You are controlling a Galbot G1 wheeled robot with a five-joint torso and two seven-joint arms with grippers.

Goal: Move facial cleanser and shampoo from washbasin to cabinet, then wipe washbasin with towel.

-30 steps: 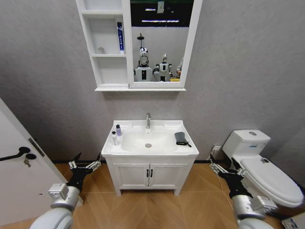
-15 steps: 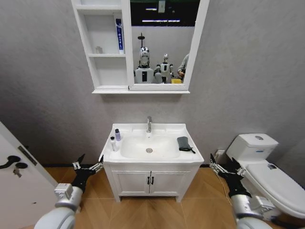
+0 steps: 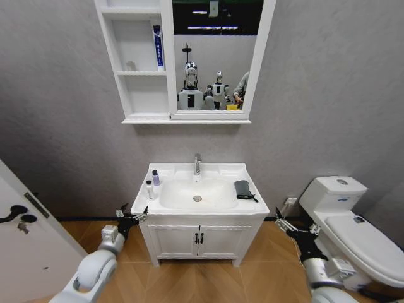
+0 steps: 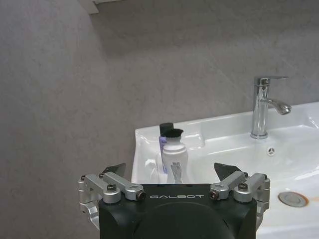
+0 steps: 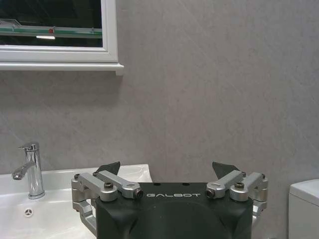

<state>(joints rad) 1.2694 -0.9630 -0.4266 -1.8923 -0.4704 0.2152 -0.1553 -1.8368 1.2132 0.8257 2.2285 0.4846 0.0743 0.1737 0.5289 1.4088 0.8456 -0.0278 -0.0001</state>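
**Two bottles and one towel on the washbasin, both grippers spread and empty**

Bottles, two in number, stand on the left rim of the washbasin (image 3: 165, 203): a small white bottle (image 3: 150, 189) with a black cap nearer the front, and a purple bottle (image 3: 156, 178) with a dark cap just behind it, closer to the wall. In the left wrist view the white bottle (image 4: 174, 154) stands in front of the purple bottle (image 4: 163, 144) and hides most of it. One dark towel (image 3: 242, 189) lies folded on the right rim, its thin cord trailing toward the front. One chrome tap (image 3: 197, 163) rises at the back centre, and one round drain (image 3: 197, 198) sits in the bowl.

Above on the wall hangs the cabinet (image 3: 142, 69), with open shelves on the left and a mirror panel (image 3: 214, 57) on the right. One tall blue-and-white tube (image 3: 158, 45) stands on a shelf next to the mirror frame.

The left gripper (image 3: 132, 216) hovers just beside the basin's left front corner, fingers spread, grasping nothing; its wrist view looks straight at the two bottles. The right gripper (image 3: 291, 227) hangs low, to the right of the vanity, fingers likewise spread and empty. One toilet (image 3: 344, 218) stands far right, and one door (image 3: 25, 246) at near left.
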